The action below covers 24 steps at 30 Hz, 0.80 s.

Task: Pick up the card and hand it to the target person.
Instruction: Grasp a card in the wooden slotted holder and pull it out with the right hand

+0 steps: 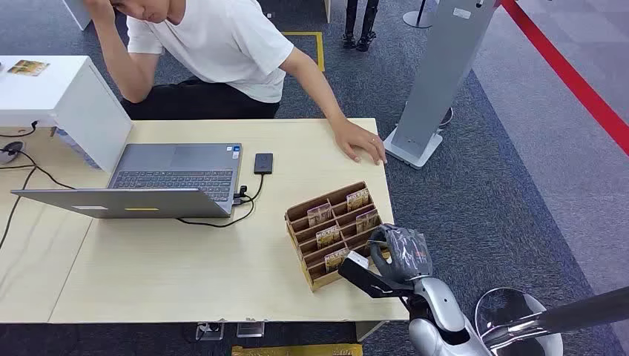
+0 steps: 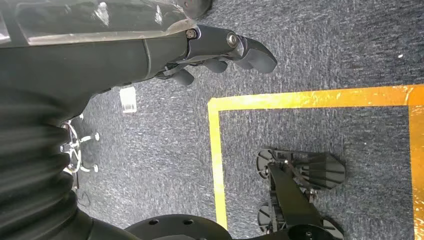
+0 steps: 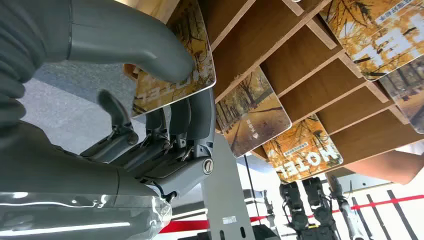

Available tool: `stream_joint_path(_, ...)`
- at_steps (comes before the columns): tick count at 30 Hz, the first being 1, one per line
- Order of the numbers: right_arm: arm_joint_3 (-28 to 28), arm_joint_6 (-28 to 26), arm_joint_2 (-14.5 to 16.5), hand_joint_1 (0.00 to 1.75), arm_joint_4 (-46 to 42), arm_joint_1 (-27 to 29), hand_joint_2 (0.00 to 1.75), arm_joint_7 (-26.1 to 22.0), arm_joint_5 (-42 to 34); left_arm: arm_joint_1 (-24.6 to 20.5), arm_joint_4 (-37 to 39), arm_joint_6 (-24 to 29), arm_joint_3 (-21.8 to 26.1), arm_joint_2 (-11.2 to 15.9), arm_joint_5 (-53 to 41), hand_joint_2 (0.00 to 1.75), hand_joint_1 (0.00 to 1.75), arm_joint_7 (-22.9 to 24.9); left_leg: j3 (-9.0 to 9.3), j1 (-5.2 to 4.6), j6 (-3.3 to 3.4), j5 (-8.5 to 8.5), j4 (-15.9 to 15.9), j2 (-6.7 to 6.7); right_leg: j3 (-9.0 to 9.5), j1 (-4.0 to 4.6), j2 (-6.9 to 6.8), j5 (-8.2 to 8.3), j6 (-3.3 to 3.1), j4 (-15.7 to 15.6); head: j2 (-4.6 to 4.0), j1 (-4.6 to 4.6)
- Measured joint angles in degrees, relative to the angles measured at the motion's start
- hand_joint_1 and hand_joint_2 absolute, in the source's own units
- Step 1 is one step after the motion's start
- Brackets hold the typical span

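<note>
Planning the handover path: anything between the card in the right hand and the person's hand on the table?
The card rack partly blocks it. The right hand pinches the card at the near end of the wooden rack. The person's hand rests at the table's far right corner; the rack's upper tiers lie partly on that line, so lift first.

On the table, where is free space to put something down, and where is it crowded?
Bare tabletop lies in front of the laptop, left of the card rack. Another strip runs between the rack and the person's hand. It is crowded at the rack, where the right hand pinches a card.
</note>
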Motion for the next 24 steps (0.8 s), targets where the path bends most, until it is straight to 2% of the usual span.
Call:
stream_joint_path(9, -0.02, -0.69, 0.16, 1.75, 0.53, -0.48, 1.75, -1.07, -1.58, 0.01, 0.0, -0.02, -0.07, 0.0, 0.15, 1.75, 0.0, -0.57, 0.02, 0.0, 0.0, 0.0, 0.0, -0.01, 0.03, 0.0, -0.01, 0.0, 0.0, 0.0, 0.0, -0.02)
stream_joint_path(12, -0.03, -2.22, 0.33, 1.75, 0.81, -0.4, 1.75, -3.01, -3.0, 0.01, 0.0, 0.76, -0.09, 0.01, 0.62, 1.75, 0.0, -0.24, -0.01, 0.0, 0.0, 0.0, 0.0, -0.01, -0.01, 0.0, -0.01, 0.0, 0.0, 0.0, 0.0, -0.01)
stream_joint_path(19, -0.05, -13.27, 0.73, 1.75, 0.71, 0.43, 1.75, -11.7, -4.96, 0.01, 0.0, 1.45, -0.06, 0.02, 1.21, 1.75, 0.0, 0.13, -0.05, 0.0, 0.0, 0.0, 0.0, -0.01, -0.05, 0.0, -0.01, 0.0, 0.0, 0.0, 0.0, -0.03)
stream_joint_path(24, -0.02, -17.79, 1.12, 1.75, -0.76, 0.78, 1.75, -15.86, -8.0, 0.01, 0.0, 1.69, 0.03, 0.02, 1.25, 1.75, 0.0, 0.2, -0.04, 0.0, 0.0, 0.0, 0.0, 0.0, -0.04, 0.0, 0.0, 0.0, 0.0, 0.0, 0.0, -0.01)
